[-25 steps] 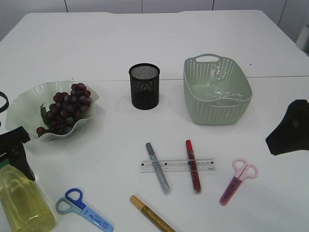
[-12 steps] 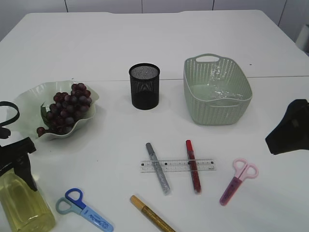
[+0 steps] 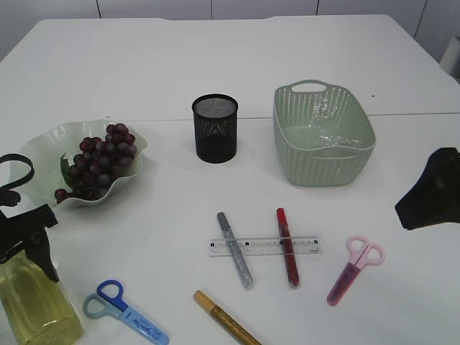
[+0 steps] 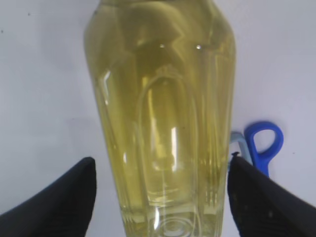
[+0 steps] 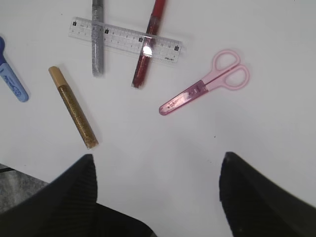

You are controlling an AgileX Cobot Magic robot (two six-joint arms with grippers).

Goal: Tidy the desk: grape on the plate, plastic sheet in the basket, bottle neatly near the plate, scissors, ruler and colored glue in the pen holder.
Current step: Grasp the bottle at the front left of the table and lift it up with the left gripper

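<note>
A clear bottle [image 3: 32, 302] of yellow liquid lies at the near left. My left gripper [image 4: 160, 163] has its fingers wide on either side of the bottle [image 4: 158, 123], not closed onto it. Grapes [image 3: 100, 162] lie on the pale wavy plate [image 3: 43, 144]. A clear plastic sheet [image 3: 320, 133] lies in the green basket [image 3: 359, 147]. The ruler [image 3: 264, 246] lies under the silver glue [image 3: 236, 249] and red glue [image 3: 287, 246]; gold glue [image 3: 226, 320] lies nearer. My right gripper [image 5: 155, 160] hangs open over bare table near the pink scissors [image 5: 202, 89].
The black mesh pen holder [image 3: 215, 128] stands between plate and basket. Blue scissors [image 3: 122, 310] lie just right of the bottle, their handle [image 4: 264, 143] beside my left gripper's right finger. The table's near edge is close to the bottle and the gold glue.
My left gripper has shifted a little toward the near edge and slightly right. A black loop at the left edge has come further into view. The right arm has not moved.
</note>
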